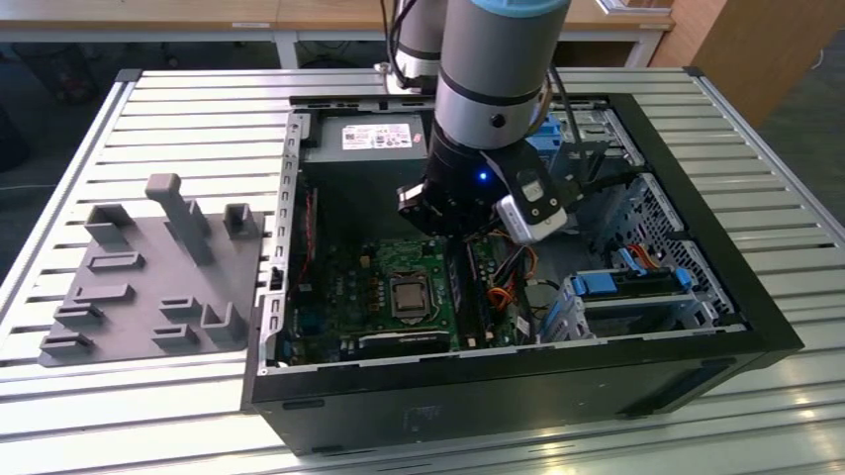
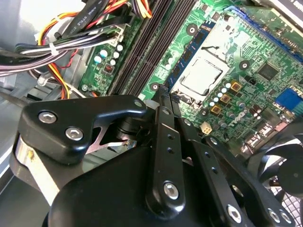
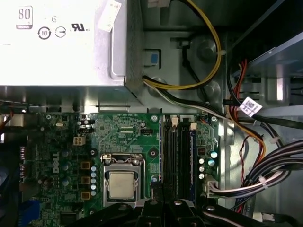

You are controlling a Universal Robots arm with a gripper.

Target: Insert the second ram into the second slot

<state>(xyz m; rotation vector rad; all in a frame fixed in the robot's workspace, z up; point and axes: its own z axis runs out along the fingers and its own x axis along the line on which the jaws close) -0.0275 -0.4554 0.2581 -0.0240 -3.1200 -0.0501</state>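
Observation:
My gripper is down inside the open computer case, over the motherboard's memory slots. In the second wrist view its fingers are drawn together on the near end of the second ram, a blue stick with black chips. The stick hovers slightly above the board, between the black slots and the processor. In the first wrist view the gripper lines up with the slots. A blue edge runs along the slot farthest from the processor.
A power supply sits beyond the slots. Cable bundles crowd the side away from the processor. A drive cage fills the case's right in the exterior view. A grey holder fixture stands on the table left of the case.

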